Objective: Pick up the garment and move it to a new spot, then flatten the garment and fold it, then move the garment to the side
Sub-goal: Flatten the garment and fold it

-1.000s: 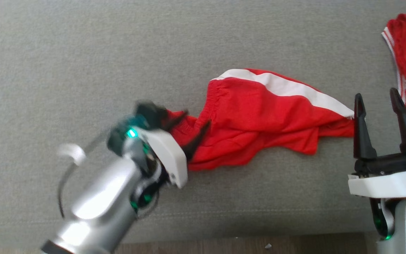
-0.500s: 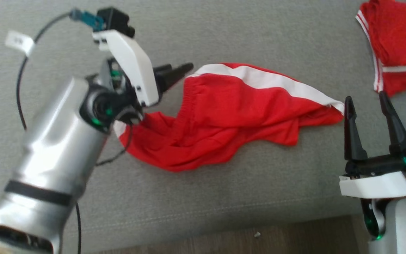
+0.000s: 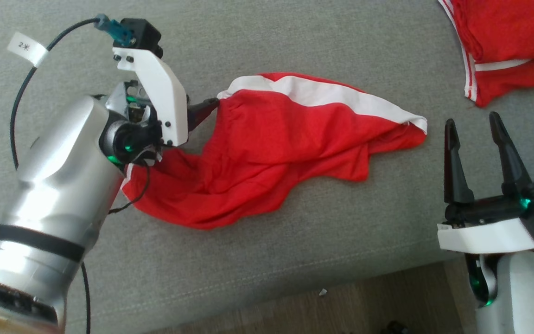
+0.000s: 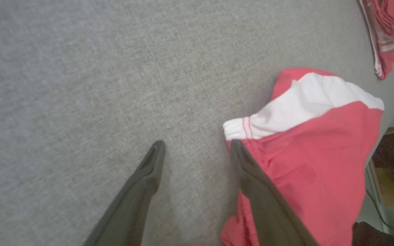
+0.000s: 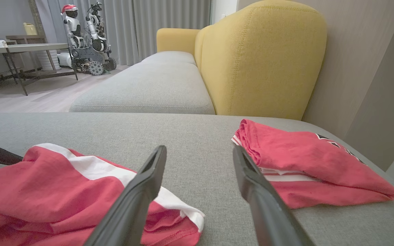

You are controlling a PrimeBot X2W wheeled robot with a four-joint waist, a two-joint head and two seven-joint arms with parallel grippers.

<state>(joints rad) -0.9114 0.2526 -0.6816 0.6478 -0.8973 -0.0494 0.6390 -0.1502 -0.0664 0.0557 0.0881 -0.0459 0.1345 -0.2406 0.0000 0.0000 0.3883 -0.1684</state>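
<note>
Head view: left gripper (image 3: 209, 105) and right gripper (image 3: 472, 119) wide, empty, near crumpled garment (image 3: 271, 157)

We see a furnished living room: beyond the jaws of the right gripper (image 5: 199, 149) a grey sofa seat (image 5: 149, 85) runs back beside a yellow backrest (image 5: 262, 58) toward long grey curtains (image 5: 169, 20). Far left of those jaws, a metal-legged table (image 5: 22, 48) and parked robots (image 5: 84, 41) stand on pale wood floor (image 5: 36, 95).
</note>
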